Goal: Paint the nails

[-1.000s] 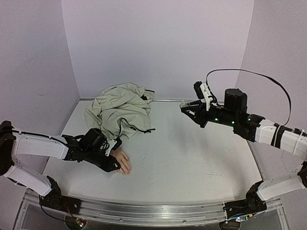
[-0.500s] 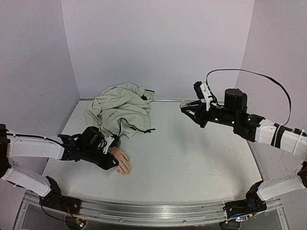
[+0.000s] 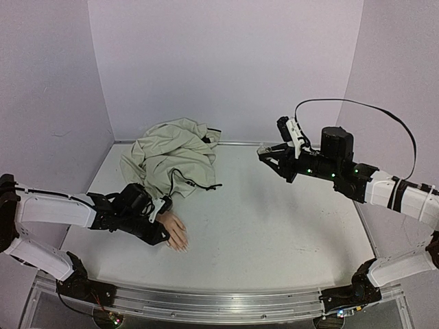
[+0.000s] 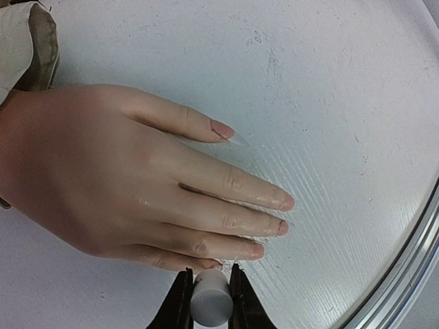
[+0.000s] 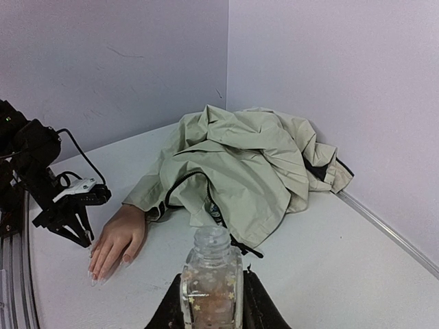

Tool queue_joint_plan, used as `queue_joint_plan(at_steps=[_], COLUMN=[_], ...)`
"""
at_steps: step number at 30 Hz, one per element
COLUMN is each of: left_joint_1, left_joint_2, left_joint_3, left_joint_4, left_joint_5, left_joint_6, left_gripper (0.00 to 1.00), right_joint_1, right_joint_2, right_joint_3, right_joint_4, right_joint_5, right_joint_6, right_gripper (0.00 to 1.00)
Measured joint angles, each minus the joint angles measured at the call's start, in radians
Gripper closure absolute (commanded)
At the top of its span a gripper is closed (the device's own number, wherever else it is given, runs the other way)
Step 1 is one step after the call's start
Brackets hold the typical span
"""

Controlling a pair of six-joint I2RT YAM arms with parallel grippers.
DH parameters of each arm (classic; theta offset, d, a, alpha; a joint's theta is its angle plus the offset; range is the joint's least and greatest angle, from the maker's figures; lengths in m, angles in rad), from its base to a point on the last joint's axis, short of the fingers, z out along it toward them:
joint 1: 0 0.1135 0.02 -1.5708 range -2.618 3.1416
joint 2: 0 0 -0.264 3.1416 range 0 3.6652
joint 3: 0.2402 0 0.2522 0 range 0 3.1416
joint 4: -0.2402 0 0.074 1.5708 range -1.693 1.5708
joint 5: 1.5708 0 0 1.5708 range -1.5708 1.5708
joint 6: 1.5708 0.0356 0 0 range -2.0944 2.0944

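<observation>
Step in hand: painting, at the outermost finger.

- Mannequin hand (image 4: 116,178) lies palm down on the tabletop (image 4: 329,103), near the near edge towards the left corner, with the fingers pointed at that edge.
- The wrist runs into a beige sleeve cuff (image 4: 27,41). The rest of the jacket (image 3: 171,161) is heaped in the far left corner.
- The nails (image 4: 223,129) are pale. Wet gloss is seen along some fingers, but which nails are coated cannot be told.
- Left gripper (image 4: 210,274) is clamped narrowly on a white cylindrical cap (image 4: 211,305), judged to be the brush handle. It is held just beside the tip of the little finger (image 4: 185,260).
- The bristles are hidden under the cap, so contact with the nail cannot be confirmed.
- Right gripper (image 5: 212,277) is closed on a small clear glass bottle (image 5: 211,257). The bottle is upright with its neck uncapped, and is held in the air over the far right part of the tabletop, well apart from the hand.

Next move, as judged:
- A short, light stroke is called for along the little fingernail, from base to tip. The brush should be kept off the skin and the tabletop.
- The brush is then to be shifted to the ring finger (image 4: 226,247).
- A re-dip at the bottle may be needed.
</observation>
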State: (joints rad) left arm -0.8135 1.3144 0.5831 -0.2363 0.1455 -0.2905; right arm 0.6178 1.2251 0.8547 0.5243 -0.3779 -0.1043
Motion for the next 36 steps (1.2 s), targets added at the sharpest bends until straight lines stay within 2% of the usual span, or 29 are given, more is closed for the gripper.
queue_joint_plan(at_steps=[36], left_joint_1=[0.000], left_joint_2=[0.053], left_joint_3=[0.019], left_joint_4=[0.001], left_joint_5=[0.037], left_joint_6=[0.007], left_gripper=[1.00], right_joint_1=[0.000], right_joint_2=[0.000], right_joint_3=[0.000], right_joint_4=[0.000], right_joint_5=[0.000], right_joint_6=[0.000], right_gripper=[1.00])
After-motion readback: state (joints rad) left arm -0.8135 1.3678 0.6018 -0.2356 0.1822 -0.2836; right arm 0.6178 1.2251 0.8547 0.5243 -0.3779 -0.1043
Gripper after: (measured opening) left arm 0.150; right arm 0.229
